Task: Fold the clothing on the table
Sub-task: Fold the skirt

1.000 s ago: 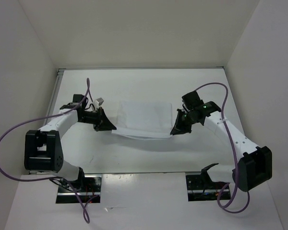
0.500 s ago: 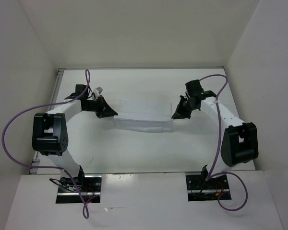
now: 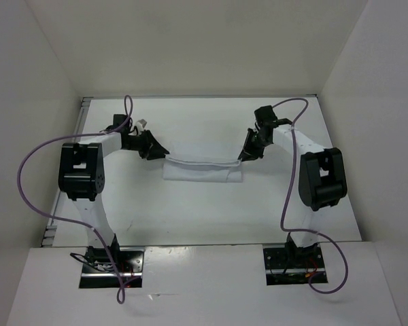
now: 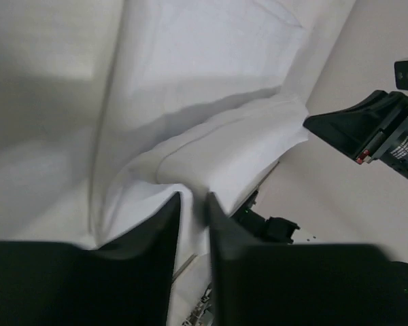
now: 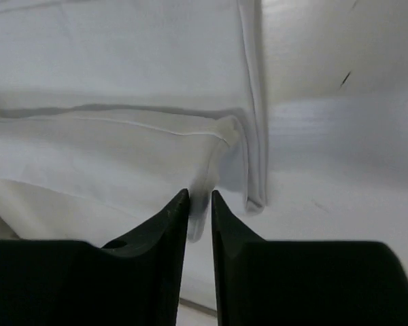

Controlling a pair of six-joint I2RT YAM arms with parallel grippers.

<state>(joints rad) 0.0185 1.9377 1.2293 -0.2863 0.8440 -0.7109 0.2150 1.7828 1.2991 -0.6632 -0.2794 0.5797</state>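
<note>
Clothing: a plain white piece of thin, soft clothing (image 3: 202, 172), folded into a long narrow band. It spans from the tip of one claw to the tip of the other. Its far long edge stands up as a slight ridge running from tip to tip, and the layers below lie flat just on the near side of both tips.
Left claw: the black two-finger left claw (image 3: 162, 151) sits low at the left end of the band. Its fingers (image 4: 146, 261) stand a narrow slit apart. A corner of the white fabric runs into that slit, but I cannot tell whether it is pinched.
Right claw: the black two-finger right claw (image 3: 243, 156) sits low at the opposite end, facing the left claw across the band. Its fingers (image 5: 156, 261) are likewise a thin gap apart, and a rolled hem enters the gap. I cannot tell whether it grips the hem.
Table: a flat, matte white rectangular table (image 3: 204, 214) lies under both claws and carries the clothing between them.
Walls: plain white walls (image 3: 190, 47) rise beyond and to either side of the claws.
</note>
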